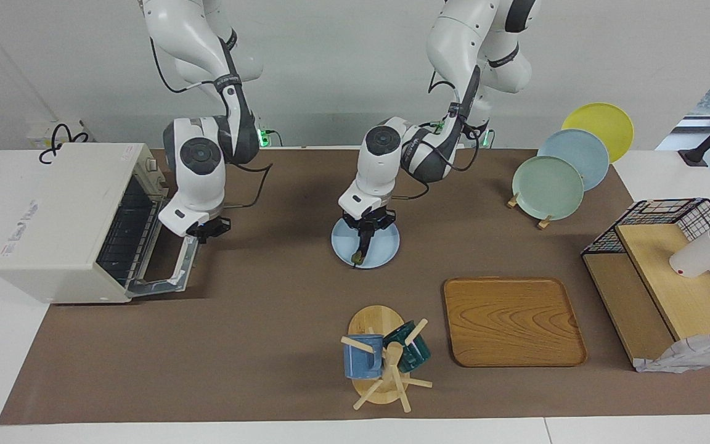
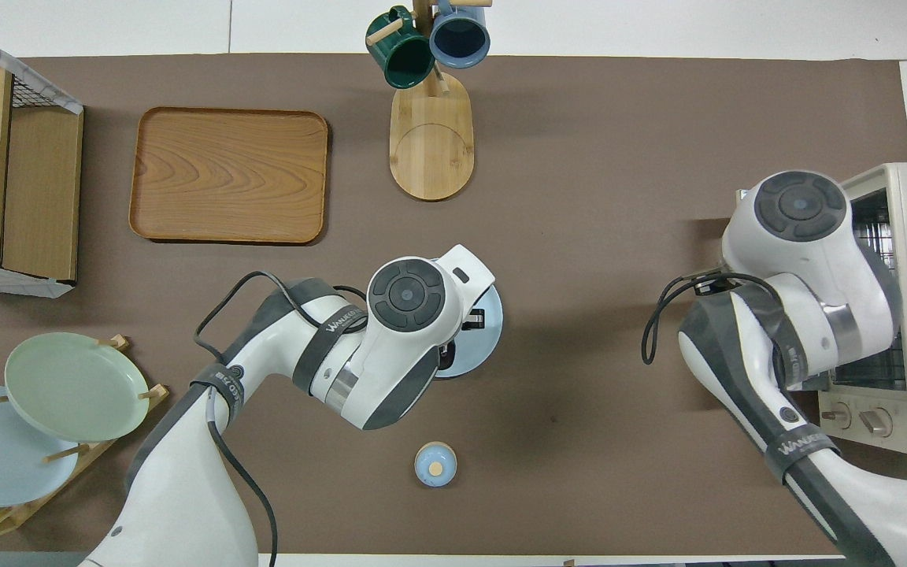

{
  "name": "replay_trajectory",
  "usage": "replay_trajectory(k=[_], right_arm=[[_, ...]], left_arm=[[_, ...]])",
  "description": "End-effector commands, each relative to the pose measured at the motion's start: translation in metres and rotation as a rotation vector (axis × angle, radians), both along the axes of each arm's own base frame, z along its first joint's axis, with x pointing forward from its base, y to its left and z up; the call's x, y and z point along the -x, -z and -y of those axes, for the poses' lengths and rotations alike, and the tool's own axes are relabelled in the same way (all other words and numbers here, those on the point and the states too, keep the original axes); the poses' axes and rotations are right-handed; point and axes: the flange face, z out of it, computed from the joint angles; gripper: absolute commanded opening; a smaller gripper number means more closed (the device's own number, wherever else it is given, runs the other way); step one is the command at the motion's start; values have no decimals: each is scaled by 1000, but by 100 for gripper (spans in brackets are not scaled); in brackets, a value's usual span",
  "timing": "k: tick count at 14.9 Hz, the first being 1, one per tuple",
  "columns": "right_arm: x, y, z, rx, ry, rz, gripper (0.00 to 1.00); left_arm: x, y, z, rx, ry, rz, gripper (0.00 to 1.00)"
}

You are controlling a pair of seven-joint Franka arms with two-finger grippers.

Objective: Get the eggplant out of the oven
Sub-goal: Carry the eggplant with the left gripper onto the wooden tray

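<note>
Centrally, left gripper holds the eggplant above the blue plate; right gripper, grip unreadable, hovers over the oven door.

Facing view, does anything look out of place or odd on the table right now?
Yes: the white cup lies tipped on its side on the wire rack's wooden shelf. The eggplant is in the left claw over the blue plate.

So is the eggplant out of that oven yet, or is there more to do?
Mostly done. The oven stands open, and the eggplant is out, held by the left tool over the light blue plate. Left: lifting it off the plate and moving it away. The right tool is over the oven's open door.
</note>
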Motion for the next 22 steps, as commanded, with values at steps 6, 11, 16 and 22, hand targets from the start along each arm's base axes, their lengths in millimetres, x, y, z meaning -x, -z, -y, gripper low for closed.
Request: replay_trajectory(k=[6,11,16,22], right_arm=[[-15,-60,92,41,-53,-28,0],[2,-82,124,26,-30,-65,0],[4,-157,106,-108,36,-49,5],[-3,-206,43,-293,100,20,62]], left_arm=[[-119,-80,-136,31,-158,7,0],[-183,-72,-245,32,-148,38,0],[-235,-22,-297,26,-151,45,0],[-237,-4,-299,36,-150,94,0]])
